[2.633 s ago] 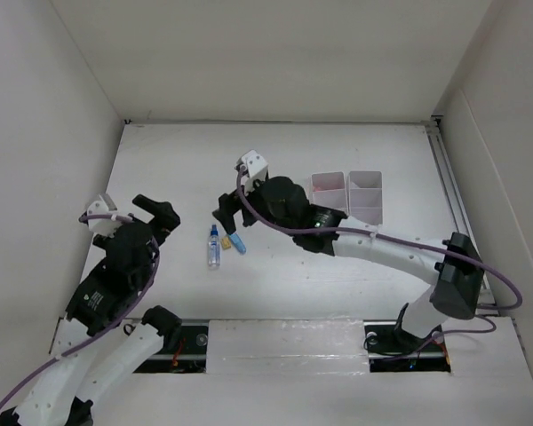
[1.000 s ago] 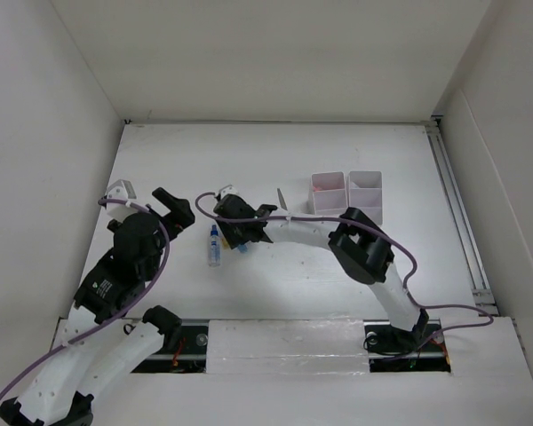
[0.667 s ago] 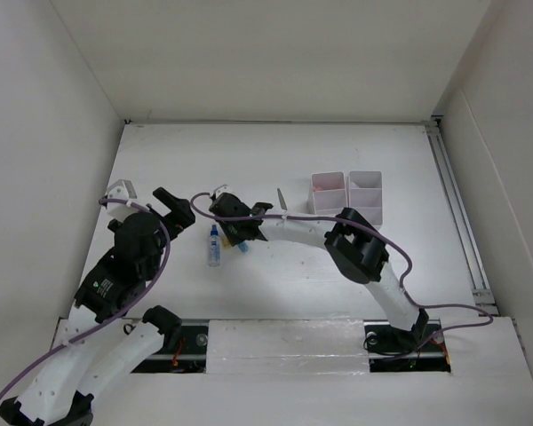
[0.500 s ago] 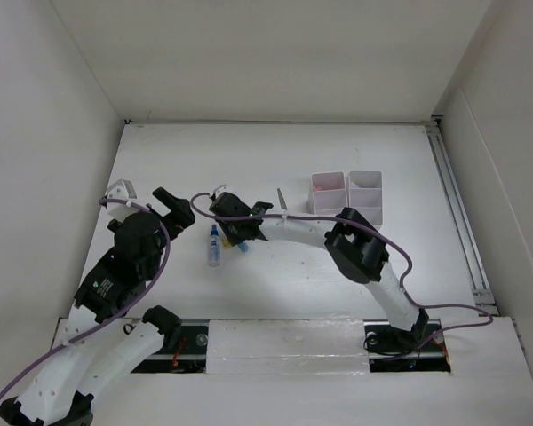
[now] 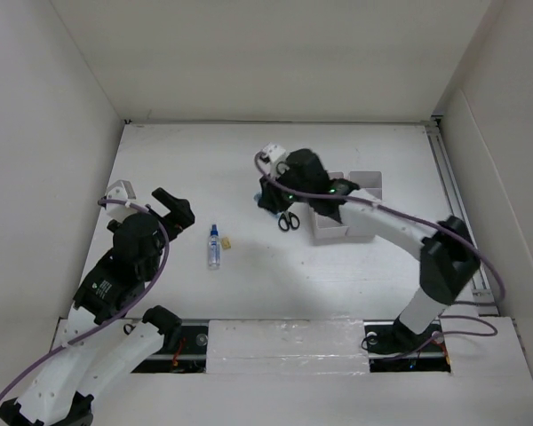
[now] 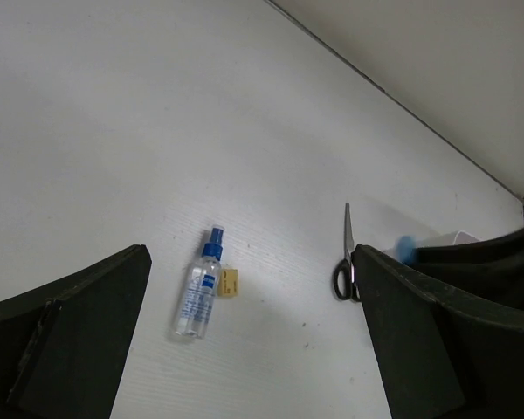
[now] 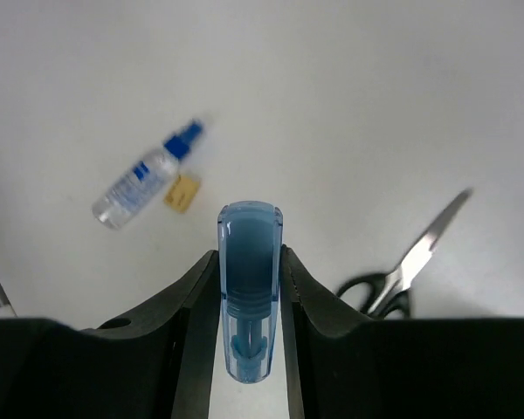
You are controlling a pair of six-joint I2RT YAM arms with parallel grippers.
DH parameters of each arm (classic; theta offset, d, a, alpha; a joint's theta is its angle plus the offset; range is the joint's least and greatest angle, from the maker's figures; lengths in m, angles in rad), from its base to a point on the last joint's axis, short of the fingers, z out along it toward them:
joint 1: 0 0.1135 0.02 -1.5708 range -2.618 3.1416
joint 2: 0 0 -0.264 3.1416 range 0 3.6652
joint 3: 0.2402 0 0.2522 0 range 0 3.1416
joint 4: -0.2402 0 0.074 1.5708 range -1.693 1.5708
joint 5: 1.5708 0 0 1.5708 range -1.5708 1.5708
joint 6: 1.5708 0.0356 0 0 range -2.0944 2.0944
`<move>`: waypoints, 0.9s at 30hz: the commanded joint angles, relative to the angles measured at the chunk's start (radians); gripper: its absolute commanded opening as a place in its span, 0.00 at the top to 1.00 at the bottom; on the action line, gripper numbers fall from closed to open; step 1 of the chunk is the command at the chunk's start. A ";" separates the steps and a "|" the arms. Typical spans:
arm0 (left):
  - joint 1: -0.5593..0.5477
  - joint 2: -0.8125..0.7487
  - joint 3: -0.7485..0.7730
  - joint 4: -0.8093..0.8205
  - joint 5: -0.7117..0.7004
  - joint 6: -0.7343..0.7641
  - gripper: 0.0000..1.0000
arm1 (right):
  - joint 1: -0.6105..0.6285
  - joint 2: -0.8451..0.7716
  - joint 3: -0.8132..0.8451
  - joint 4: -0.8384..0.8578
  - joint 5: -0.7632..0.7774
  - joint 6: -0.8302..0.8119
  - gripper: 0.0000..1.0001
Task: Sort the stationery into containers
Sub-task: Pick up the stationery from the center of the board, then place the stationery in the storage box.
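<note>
My right gripper (image 7: pixel 249 255) is shut on a short blue marker (image 7: pixel 249 292), which stands upright between its fingers above the table. In the top view that gripper (image 5: pixel 269 193) hangs just left of the white containers (image 5: pixel 368 182), whose middle the arm hides. Black-handled scissors (image 5: pixel 289 218) lie below it, also seen as scissors (image 7: pixel 403 269) in the right wrist view. A clear bottle with a blue cap (image 5: pixel 214 248) lies flat further left, a small yellow piece (image 5: pixel 226 242) beside it. My left gripper (image 5: pixel 172 208) is open, left of the bottle (image 6: pixel 198 294).
White walls enclose the table on the left, back and right. A metal rail (image 5: pixel 457 213) runs along the right edge. The right arm's forearm (image 5: pixel 386 226) stretches across the containers toward its base.
My right gripper closed on the blue marker beside the bottle, lifted it and carried it right toward the containers, uncovering the scissors. The left arm shifted slightly right.
</note>
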 commanded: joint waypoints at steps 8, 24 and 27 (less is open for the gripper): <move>-0.001 0.005 -0.003 0.051 0.016 0.027 0.00 | -0.255 -0.297 -0.066 0.061 -0.435 -0.460 1.00; -0.001 0.063 -0.012 0.079 0.045 0.046 0.00 | -0.412 -0.358 -0.086 -0.184 -0.380 -0.658 1.00; -0.001 0.054 -0.012 0.079 0.054 0.046 0.00 | -0.363 -0.407 -0.104 -0.188 -0.209 -0.667 1.00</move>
